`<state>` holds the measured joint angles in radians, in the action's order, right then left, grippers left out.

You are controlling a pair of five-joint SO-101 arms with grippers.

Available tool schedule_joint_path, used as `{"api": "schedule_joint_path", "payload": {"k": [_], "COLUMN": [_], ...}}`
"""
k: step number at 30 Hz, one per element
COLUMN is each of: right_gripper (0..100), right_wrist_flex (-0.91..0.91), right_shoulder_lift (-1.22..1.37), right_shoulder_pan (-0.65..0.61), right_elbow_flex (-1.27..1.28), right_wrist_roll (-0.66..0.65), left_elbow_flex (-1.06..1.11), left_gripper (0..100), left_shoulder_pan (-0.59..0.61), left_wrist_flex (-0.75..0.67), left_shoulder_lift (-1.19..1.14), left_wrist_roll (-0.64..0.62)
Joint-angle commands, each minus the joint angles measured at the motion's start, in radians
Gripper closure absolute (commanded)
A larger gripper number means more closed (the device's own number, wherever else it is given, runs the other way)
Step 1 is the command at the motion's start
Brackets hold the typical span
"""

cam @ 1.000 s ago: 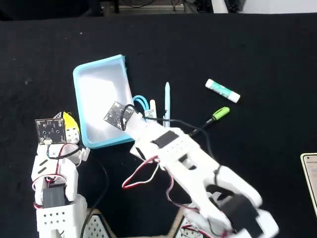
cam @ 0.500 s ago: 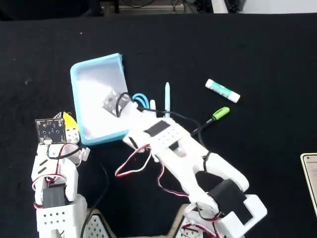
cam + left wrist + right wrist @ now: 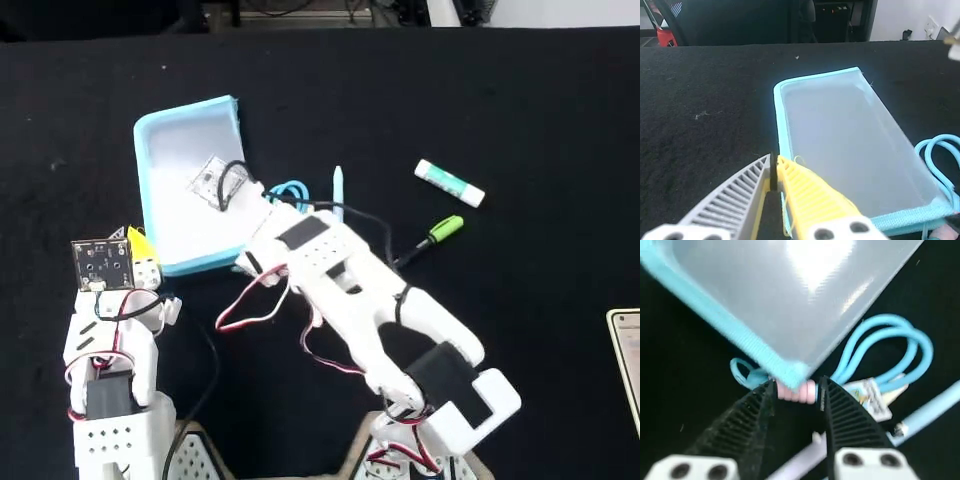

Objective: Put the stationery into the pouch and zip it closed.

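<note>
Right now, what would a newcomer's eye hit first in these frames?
The pale blue pouch, bright against the black table, left of centre in the high view. Next, the right gripper pinching a pink ribbed piece at the pouch's corner, while the left gripper sits at its near edge. A pen, glue stick and green marker lie loose to the right.

— Any writing you can make out from here?

— None. The small white paper tag point(image 3: 867, 395) on the blue cord loop point(image 3: 890, 347) carries print, too blurred to read. Same with the white-and-green glue stick point(image 3: 449, 183) and the pale card point(image 3: 626, 350) off to the side.
</note>
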<state>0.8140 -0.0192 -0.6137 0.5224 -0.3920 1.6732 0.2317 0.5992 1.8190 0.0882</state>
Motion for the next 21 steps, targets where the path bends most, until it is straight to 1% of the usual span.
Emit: {"api": "schedule_joint_path", "payload": {"k": [1,4,8,10,15,21], "right_gripper": [85.3,85.2,85.1,85.2,85.1,85.0], "right_wrist_flex": [0.160,0.221,0.221,0.221,0.216,0.104], "right_shoulder_lift": [-0.088,-0.101,-0.101,-0.101,-0.101,-0.097], "right_shoulder_pan": [0.015,0.015,0.015,0.015,0.015,0.043], "right_elbow_flex": [-0.117,-0.128,-0.068,-0.053,-0.047,-0.027], "right_wrist_roll": [-0.094,-0.224,-0.430,-0.500,-0.572,-0.568], "left_elbow_flex": [0.025,0.025,0.025,0.025,0.025,0.025], "left_gripper": [97,97,97,97,97,97], "left_shoulder_pan": [-0.013,-0.008,-0.007,-0.007,-0.007,-0.007], "left_wrist_flex": [0.003,0.003,0.003,0.003,0.003,0.003], "left_shoulder_lift": [0.005,0.005,0.005,0.005,0.005,0.005], "left_wrist_roll": [-0.011,-0.011,-0.011,-0.011,-0.011,-0.011]}}
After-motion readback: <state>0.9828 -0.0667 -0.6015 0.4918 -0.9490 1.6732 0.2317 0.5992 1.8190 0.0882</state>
